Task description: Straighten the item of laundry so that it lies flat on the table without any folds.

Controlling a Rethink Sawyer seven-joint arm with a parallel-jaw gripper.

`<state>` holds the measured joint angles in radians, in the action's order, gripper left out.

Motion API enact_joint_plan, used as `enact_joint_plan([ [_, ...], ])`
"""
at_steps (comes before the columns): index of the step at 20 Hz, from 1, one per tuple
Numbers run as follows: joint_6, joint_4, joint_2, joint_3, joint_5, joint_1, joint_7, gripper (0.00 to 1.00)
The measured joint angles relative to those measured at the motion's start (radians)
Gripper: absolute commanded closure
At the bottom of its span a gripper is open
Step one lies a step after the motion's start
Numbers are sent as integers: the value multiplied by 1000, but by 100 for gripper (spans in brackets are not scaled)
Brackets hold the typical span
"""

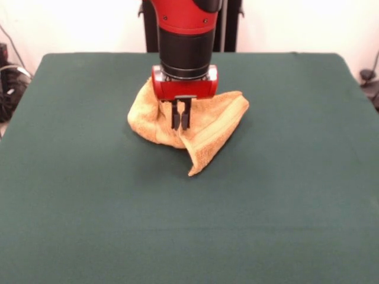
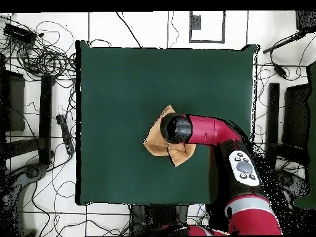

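The item of laundry (image 1: 220, 118) is a golden-orange towel, bunched in a heap on the far middle of the table (image 1: 89, 189). One ribbed edge runs down to a corner that points toward the near side. My gripper (image 1: 180, 125) comes straight down onto the heap. Its two black fingers are close together, and the cloth's folds gather at their tips. In the overhead view the towel (image 2: 155, 143) pokes out from under the arm's wrist (image 2: 176, 129), which hides the fingers. The green table (image 2: 123, 86) spreads wide around it.
The red arm (image 2: 216, 133) reaches in across the table's right side in the overhead view. Cables and equipment (image 2: 43, 62) lie on the floor around the table.
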<state>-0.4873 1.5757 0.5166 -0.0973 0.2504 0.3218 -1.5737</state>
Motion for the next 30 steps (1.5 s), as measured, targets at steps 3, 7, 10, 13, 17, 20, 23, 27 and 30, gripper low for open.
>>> enact_joint_plan([
  [3, 0, 20, 16, 0, -1, 0, 0, 100],
  [7, 0, 47, 35, 0, -5, 0, 0, 100],
  [10, 0, 62, 42, 0, -10, 0, 0, 100],
  [13, 0, 73, 47, 0, -12, 0, 0, 100],
  [17, 0, 83, 55, 0, -14, 0, 0, 100],
  [20, 0, 87, 56, 0, -17, 0, 0, 100],
  [23, 0, 93, 56, 0, -19, 0, 0, 100],
  [27, 0, 114, 58, 0, -22, 0, 0, 100],
  [30, 1, 128, 62, 0, -27, 0, 0, 100],
])
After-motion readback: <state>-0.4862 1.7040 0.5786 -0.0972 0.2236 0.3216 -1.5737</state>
